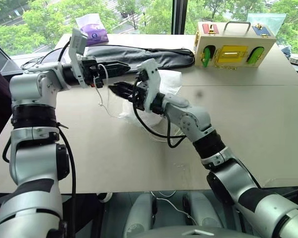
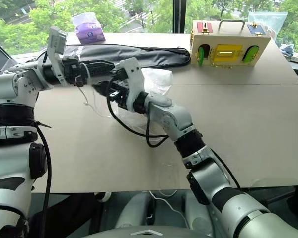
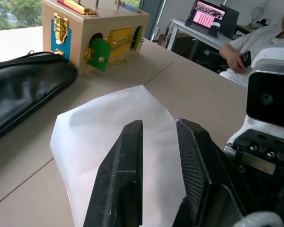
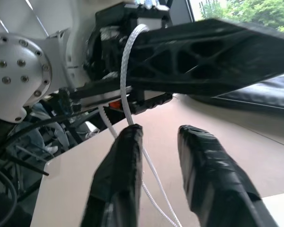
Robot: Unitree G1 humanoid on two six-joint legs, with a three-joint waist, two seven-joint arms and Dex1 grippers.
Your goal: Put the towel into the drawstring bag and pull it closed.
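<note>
Though both arms crowd over it, the bag shows as a thin white pouch lying on the table, toward the far edge and just in front of the black case. Part of it is hidden behind the right arm. A white cord hangs from the left gripper, which points level across the bag with its fingers a narrow gap apart; they do not pinch the cord. The right gripper sits just below it, pointing left at the hanging cord. Its jaws stand apart, and the cord runs against the inner edge of one finger without being clamped. The towel cannot be made out; if it is inside the bag, the fabric hides it. Along the far edge stand a wooden latch box at the right and a purple packet at the left. Beyond the table a seated person shows.
</note>
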